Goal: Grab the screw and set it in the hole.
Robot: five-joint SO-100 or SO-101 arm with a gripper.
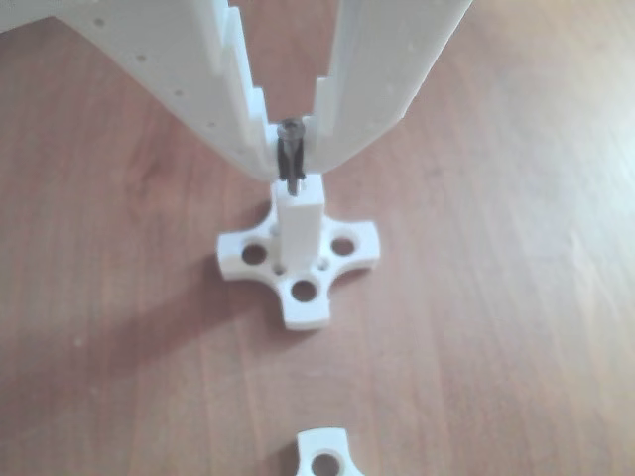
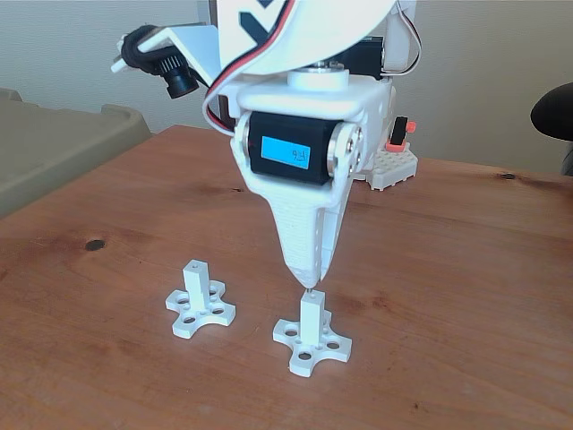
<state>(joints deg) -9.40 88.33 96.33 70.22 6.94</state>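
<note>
One screw (image 1: 291, 154) is pinched upright between the white fingers of the gripper (image 1: 291, 164), its round head up among the fingertips and its shank pointing straight down. The lower end of the shank meets the top face of a white square post (image 1: 298, 226), right where the hole would be; the hole itself is hidden by the screw, and whether the tip has entered it cannot be told. In the fixed view the screw (image 2: 310, 292) shows as a thin sliver between the gripper (image 2: 308, 278) tip and the post (image 2: 311, 321), with the gripper clenched on it.

The post rises from a cross-shaped base (image 1: 306, 288) with a wide round bore in each lobe; these bores hold nothing. The base rests flat on a brown wooden table (image 2: 466, 296).

To the left in the fixed view, well apart, stands a second post with base (image 2: 199, 305), a small bore showing in its top face. In the other view one lobe of another white piece (image 1: 325, 456) shows at the bottom edge. Behind the arm sits a white studded block (image 2: 392, 167) with a red part on it. Nothing but the screw lies between gripper and post.
</note>
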